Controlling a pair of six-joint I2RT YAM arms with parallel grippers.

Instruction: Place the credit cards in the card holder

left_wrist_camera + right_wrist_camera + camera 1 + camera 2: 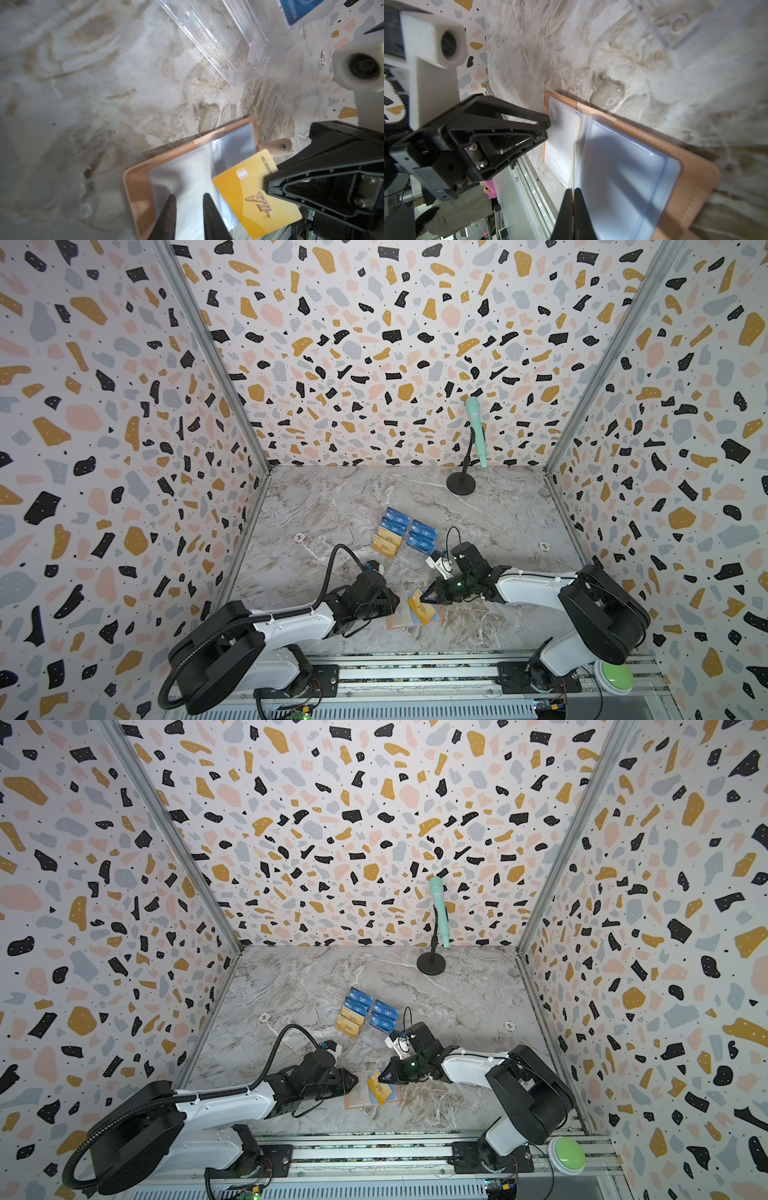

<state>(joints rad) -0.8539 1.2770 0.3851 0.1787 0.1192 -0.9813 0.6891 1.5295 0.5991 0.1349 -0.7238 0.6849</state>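
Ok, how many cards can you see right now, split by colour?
Blue cards: 4, all in the stand
Gold cards: 3, two in the stand, plus the gold card in the right gripper over the holder
Total: 7 showing; any stacked behind these are hidden.

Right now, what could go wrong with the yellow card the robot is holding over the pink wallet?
The gold card is tilted over the card holder, pinched at one edge by the right fingers; it could twist or slip out.
The clear sleeves look floppy and bulge by the left fingers, so the card's edge might miss the opening and slide on top instead.
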